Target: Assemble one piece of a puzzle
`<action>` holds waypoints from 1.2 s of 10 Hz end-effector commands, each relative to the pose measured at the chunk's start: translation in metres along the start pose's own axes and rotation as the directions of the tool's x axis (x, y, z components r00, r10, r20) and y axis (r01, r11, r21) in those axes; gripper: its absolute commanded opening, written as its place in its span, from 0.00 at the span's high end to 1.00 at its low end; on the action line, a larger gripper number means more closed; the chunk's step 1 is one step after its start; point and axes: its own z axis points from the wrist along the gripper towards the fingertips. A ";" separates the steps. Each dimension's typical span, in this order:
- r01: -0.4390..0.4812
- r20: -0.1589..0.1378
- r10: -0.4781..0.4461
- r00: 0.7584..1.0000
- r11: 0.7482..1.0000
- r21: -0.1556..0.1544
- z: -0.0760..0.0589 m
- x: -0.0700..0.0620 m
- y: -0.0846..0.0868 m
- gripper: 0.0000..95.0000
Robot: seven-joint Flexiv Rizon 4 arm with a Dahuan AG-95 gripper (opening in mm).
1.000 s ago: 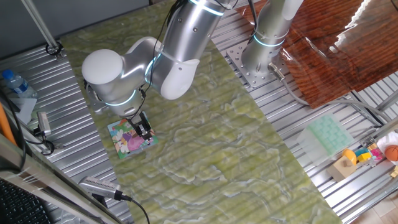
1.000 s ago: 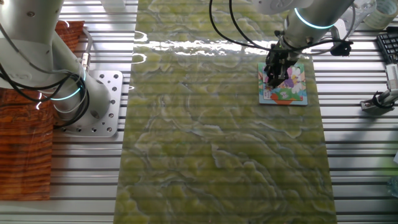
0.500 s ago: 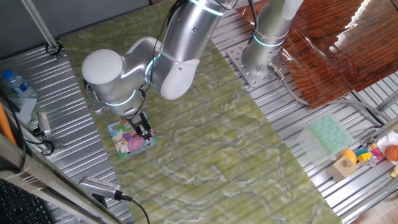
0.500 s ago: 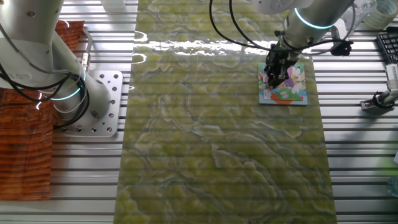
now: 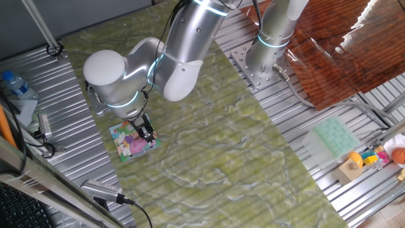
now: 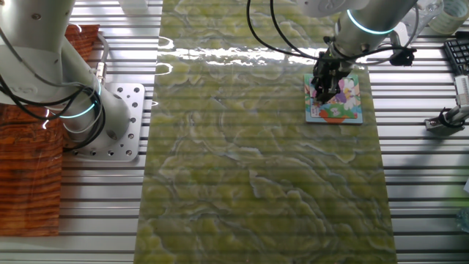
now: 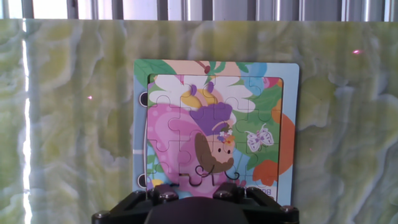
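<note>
One fixed view, surroundings: the puzzle (image 5: 133, 140) lay on the green marbled mat (image 5: 209, 136) covering the table (image 5: 66, 82), near the mat's edge. A water bottle (image 5: 14, 84) stood at the far left, a pale green tray (image 5: 333, 135) and some coloured toys (image 5: 374, 156) well apart at the right, and a second arm's base (image 5: 262, 60) beyond the mat.
One fixed view, gripper: the gripper (image 5: 149, 134) pointed down over the puzzle's right part, the arm's large elbow (image 5: 111, 76) hanging above it; whether its tips touched the board could not be told.
The other fixed view, extra detail: the puzzle (image 6: 334, 99) sat close to the mat's right edge, with the gripper (image 6: 323, 92) over its left part, hiding that area. A keyboard (image 6: 455, 51) showed at the right edge.
Hand view, puzzle: the puzzle (image 7: 214, 134) filled the centre, teal border visible, picture looking largely assembled; its lower edge was cut off by the dark gripper body (image 7: 196, 207).
Hand view, piece: no separate piece could be made out.
Gripper state: the fingers seemed close together, but whether they were closed or held anything could not be told.
</note>
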 end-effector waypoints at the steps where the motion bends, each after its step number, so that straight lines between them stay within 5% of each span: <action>1: 0.002 0.001 -0.002 1.000 1.000 -0.002 0.000 0.000 0.000 0.40; 11: 0.035 -0.010 -0.035 0.999 0.999 0.003 -0.015 0.004 0.001 0.40; 12: 0.012 -0.024 -0.012 1.000 1.000 -0.004 -0.016 0.004 0.001 0.60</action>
